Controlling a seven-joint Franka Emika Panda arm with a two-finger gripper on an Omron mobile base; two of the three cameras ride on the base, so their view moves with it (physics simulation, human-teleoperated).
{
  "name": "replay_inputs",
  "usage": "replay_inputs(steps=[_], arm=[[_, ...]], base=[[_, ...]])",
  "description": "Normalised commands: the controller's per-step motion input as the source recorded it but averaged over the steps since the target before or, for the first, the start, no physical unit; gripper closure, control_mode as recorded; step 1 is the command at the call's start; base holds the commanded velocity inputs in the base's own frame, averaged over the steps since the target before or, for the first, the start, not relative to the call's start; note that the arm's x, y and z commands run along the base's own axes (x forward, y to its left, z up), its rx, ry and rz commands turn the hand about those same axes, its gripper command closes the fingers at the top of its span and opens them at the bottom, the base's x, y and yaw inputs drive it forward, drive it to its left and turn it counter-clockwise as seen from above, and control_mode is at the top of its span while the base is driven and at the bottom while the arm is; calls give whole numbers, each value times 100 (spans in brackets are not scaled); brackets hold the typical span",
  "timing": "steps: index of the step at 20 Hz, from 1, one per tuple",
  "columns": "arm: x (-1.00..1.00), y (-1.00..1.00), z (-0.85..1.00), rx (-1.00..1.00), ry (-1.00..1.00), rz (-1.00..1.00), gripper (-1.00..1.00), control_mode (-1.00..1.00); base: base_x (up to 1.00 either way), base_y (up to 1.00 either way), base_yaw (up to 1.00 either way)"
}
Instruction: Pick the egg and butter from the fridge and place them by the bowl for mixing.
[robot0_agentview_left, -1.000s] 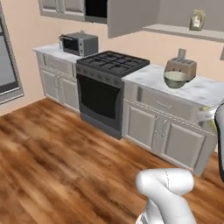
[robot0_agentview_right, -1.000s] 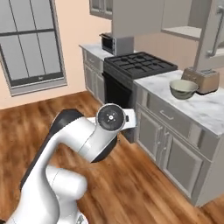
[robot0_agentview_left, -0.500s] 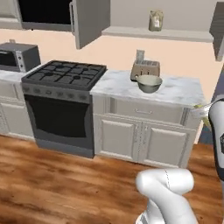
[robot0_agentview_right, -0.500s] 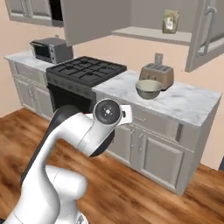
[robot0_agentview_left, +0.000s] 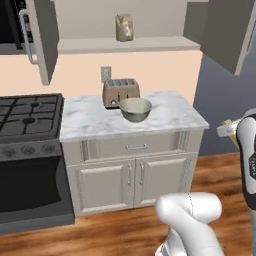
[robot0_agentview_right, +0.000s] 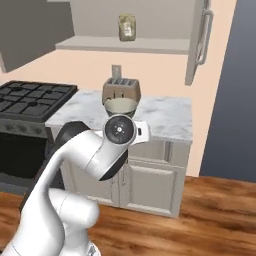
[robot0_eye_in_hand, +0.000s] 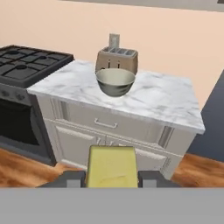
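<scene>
In the hand view my gripper (robot0_eye_in_hand: 112, 178) is shut on the butter (robot0_eye_in_hand: 112, 166), a yellow block between the two dark fingertips. In the left base view the gripper (robot0_agentview_left: 227, 130) juts in at the right edge with a bit of yellow on it. The pale bowl (robot0_agentview_left: 135, 109) (robot0_agentview_right: 120, 106) (robot0_eye_in_hand: 115, 82) stands on the marble counter (robot0_agentview_left: 170, 116) (robot0_eye_in_hand: 162, 98), right in front of the brown slotted box (robot0_agentview_left: 120, 91) (robot0_eye_in_hand: 116, 60). The gripper hangs well short of the counter, out over the wood floor. A tall dark surface (robot0_agentview_right: 235, 85) stands right of the counter; I cannot tell whether it is the fridge.
A black stove (robot0_agentview_left: 25, 117) (robot0_eye_in_hand: 30, 57) adjoins the counter on the left. Open wall-cabinet doors (robot0_agentview_left: 40, 40) (robot0_agentview_right: 200, 40) hang above, flanking a shelf with a jar (robot0_agentview_left: 124, 27). Bare marble lies right of the bowl. Wood floor stretches before the cabinets.
The whole picture has shifted: the base has moved, and the counter with the bowl has come from the side to the middle and looks closer. The microwave has left the views.
</scene>
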Motion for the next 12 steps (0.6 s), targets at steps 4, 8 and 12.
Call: replay_inputs(steps=[4,8,12], arm=[[0,0,0,0,0,0,100,100],[0,0,0,0,0,0,100,100],[0,0,0,0,0,0,100,100]], base=[[99,37,-20],[100,30,-12],[40,54,-9]])
